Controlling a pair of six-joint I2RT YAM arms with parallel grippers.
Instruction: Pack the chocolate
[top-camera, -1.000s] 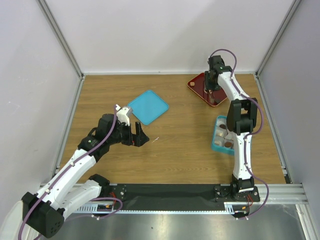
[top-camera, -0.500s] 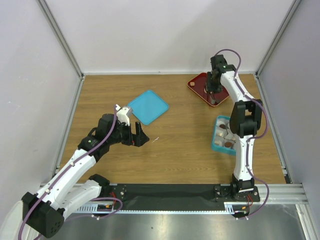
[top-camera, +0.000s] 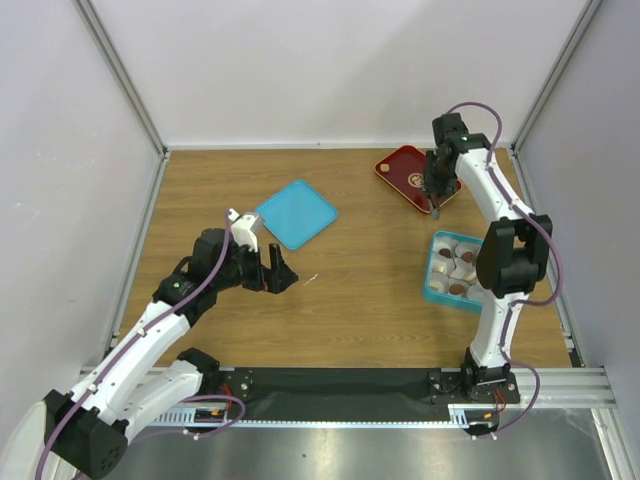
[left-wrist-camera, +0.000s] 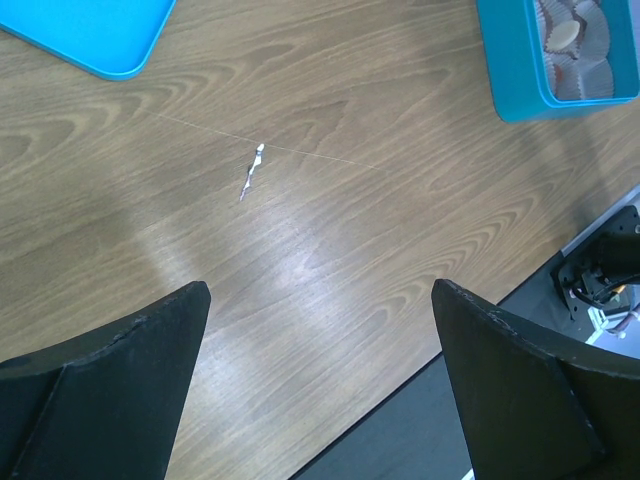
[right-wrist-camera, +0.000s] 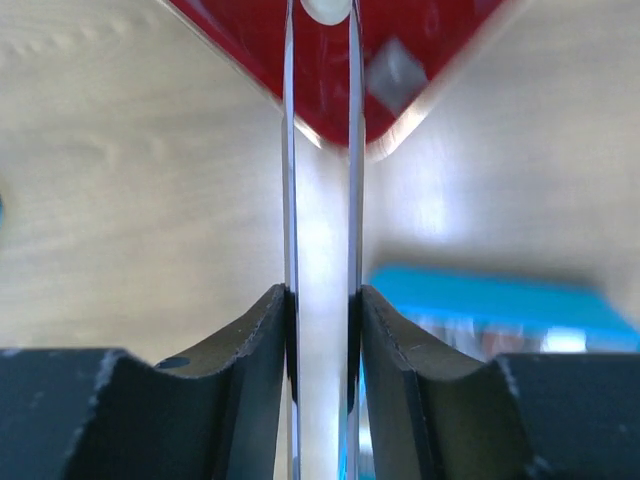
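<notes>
My right gripper (top-camera: 437, 206), narrowly closed, pinches one cream chocolate (right-wrist-camera: 325, 8) by its sides above the red tray (top-camera: 400, 168), far right; I judge it light, crushable, slippery; my left gripper (left-wrist-camera: 320, 290) gapes empty.

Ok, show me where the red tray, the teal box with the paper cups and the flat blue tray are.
red tray (top-camera: 400, 164), top view, bare red surface near its left corner.
teal box (left-wrist-camera: 513, 60), left wrist view, on its side wall.
flat blue tray (top-camera: 296, 213), top view, its middle.
</notes>
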